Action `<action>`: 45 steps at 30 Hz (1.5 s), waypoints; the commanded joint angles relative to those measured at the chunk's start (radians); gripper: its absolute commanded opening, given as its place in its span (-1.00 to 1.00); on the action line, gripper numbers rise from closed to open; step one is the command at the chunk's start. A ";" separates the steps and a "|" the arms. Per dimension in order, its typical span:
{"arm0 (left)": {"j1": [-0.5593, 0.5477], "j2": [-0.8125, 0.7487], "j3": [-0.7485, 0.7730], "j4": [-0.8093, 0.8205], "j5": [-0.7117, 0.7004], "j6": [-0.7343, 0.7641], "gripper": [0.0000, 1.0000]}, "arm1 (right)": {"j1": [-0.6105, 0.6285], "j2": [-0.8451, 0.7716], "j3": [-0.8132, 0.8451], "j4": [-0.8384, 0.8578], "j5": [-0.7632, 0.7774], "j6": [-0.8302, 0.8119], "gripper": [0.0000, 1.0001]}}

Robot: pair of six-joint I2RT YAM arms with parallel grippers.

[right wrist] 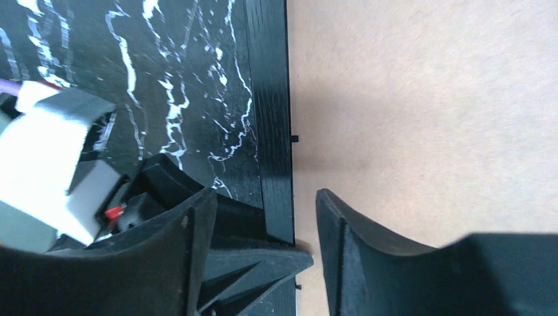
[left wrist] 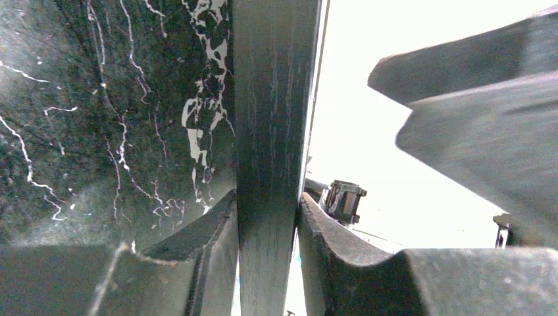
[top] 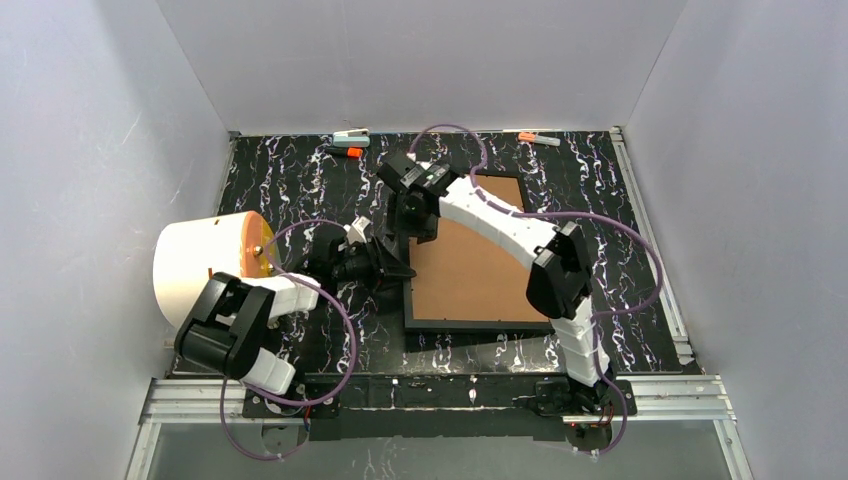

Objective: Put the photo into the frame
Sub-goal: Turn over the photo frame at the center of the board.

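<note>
My left pincer [top: 397,269] is pinching the frame [top: 480,324] on its left bar. In the left wrist view both fingers [left wrist: 204,243] press against the black wood [left wrist: 266,131], one on each side. To the right of that bar the view is washed out white, and I cannot tell what lies there.

My right pincer [top: 404,238] is on the same left bar, just beyond my left one, and the two nearly touch. In the right wrist view its jaws are spread and straddle the bar [right wrist: 273,99]. One finger [right wrist: 197,243] sits on the outer side, over the table. The other finger [right wrist: 358,250] hangs over the board [right wrist: 428,99] and stands apart from the bar's inner edge.

The frame is held with its left side up off the marbled black table [top: 300,190], near its middle. Inside it the brown board [top: 470,275] fills the opening from bar to bar. A small black tab [right wrist: 294,139] juts from the left bar's inner edge onto the board.

I cannot tell where the photo is. No view shows it.

Well to the left of the frame, a white drum [top: 200,260] lies on its side, with its orange end [top: 250,248] turned toward the frame. Beyond the frame, at the table's far edge, lie an orange marker [top: 350,152] and an orange-and-white pen [top: 540,138].
</note>
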 commanded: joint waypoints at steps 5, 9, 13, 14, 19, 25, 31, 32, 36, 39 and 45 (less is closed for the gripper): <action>-0.005 -0.174 0.369 -0.655 -0.123 0.349 -1.00 | -0.082 -0.215 0.094 -0.001 0.137 -0.051 0.50; -0.002 -0.166 0.611 -1.001 -0.249 0.539 -1.00 | -0.131 -0.244 0.117 0.005 0.122 -0.081 0.55; 0.000 -0.141 0.805 -1.175 -0.313 0.644 -1.00 | -0.183 -0.291 0.125 0.048 0.087 -0.101 0.56; 0.000 -0.132 0.856 -1.216 -0.332 0.671 -1.00 | -0.197 -0.298 0.131 0.056 0.067 -0.105 0.57; 0.000 -0.076 1.094 -1.415 -0.381 0.818 -1.00 | -0.242 -0.333 0.125 0.079 -0.008 -0.053 0.61; -0.004 -0.034 1.302 -1.561 -0.465 0.890 -1.00 | -0.273 -0.379 0.068 0.163 -0.121 0.013 0.73; -0.020 -0.059 1.362 -1.556 -0.399 0.923 -1.00 | -0.281 -0.359 0.103 0.215 -0.252 0.046 0.97; -0.026 -0.067 1.360 -1.550 -0.399 0.932 -1.00 | -0.281 -0.353 0.108 0.216 -0.268 0.052 0.97; -0.042 -0.088 1.344 -1.541 -0.399 0.946 -1.00 | -0.282 -0.313 0.124 0.220 -0.314 0.074 0.97; -0.062 -0.094 1.336 -1.542 -0.415 0.955 -1.00 | -0.281 -0.269 0.173 0.221 -0.327 0.079 0.97; -0.097 -0.092 1.352 -1.542 -0.444 0.974 -1.00 | -0.280 -0.172 0.303 0.142 -0.303 0.062 0.97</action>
